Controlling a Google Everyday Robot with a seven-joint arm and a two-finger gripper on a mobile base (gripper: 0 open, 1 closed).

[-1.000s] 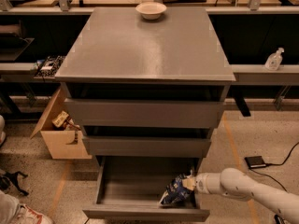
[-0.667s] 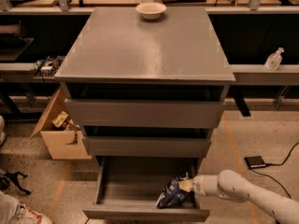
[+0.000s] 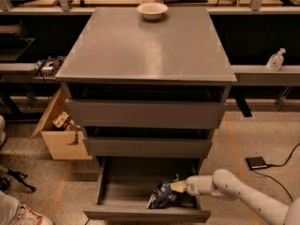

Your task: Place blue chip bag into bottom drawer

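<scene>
Tool [image 3: 179,187]: low in the bottom drawer, near its right side, tip touching the bag; whether it is clamped or apart, cannot tell.
Arm [image 3: 234,191]: white, reaching in from the near right.
Bag [image 3: 163,195]: blue, crumpled, inside the drawer at its near right, tilted, just left of the tool.
Drawer [image 3: 140,214]: lowest of three, pulled out.
Upper drawers: both pushed in.
Bowl [image 3: 152,10]: white, at the far edge of the cabinet [image 3: 145,46] top.
Bottle [image 3: 275,60]: on the right bench [image 3: 255,74].

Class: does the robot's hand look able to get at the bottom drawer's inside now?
Likely yes: the bottom drawer stands open, and the hand sits inside it, against the blue chip bag.
</scene>
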